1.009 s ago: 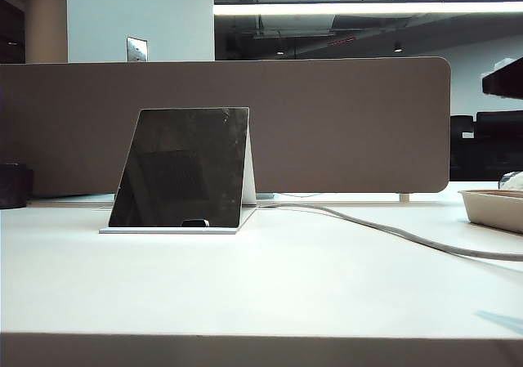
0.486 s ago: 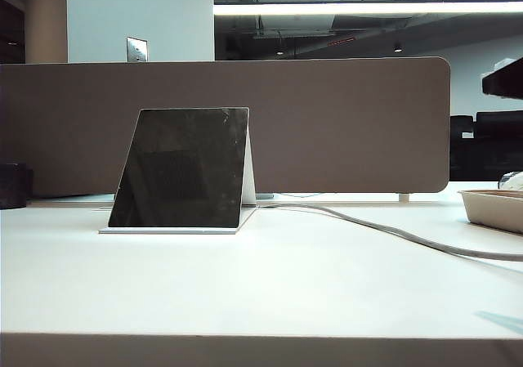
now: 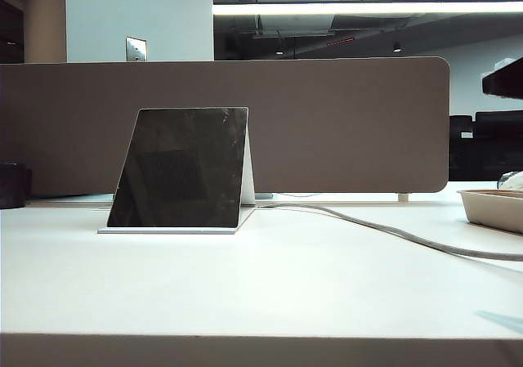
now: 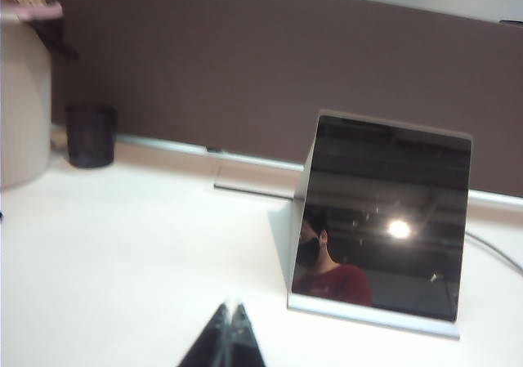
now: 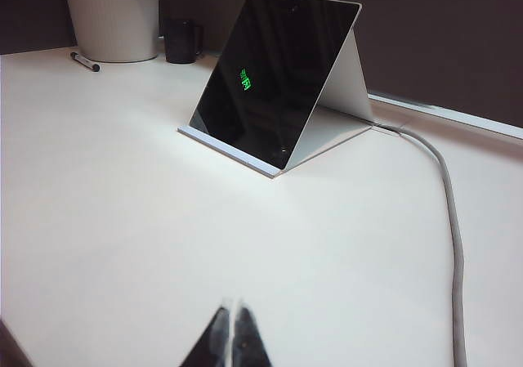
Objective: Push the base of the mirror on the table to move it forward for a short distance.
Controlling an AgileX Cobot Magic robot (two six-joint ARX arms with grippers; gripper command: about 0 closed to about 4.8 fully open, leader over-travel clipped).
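While both arms' fingers [image 4: 216, 344] [image 5: 216, 342] short, mirror [image 3: 180, 171] crosswise, front-facing

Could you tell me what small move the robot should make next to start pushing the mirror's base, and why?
Probably ease the left claw toward the thin white base plate of the dark glossy tilted mirror. Both claws look shut and sit short of the mirror over the plain white table, touching nothing. The right claw looks farther off, and the grey cable lies on its side.

Far side: wide brown fabric desk divider [image 3: 327, 126] spans my view. Beyond it, pale wall panel [image 3: 139, 15] left, long bright ceiling light strip [image 3: 368, 8], dark exposed ceiling.
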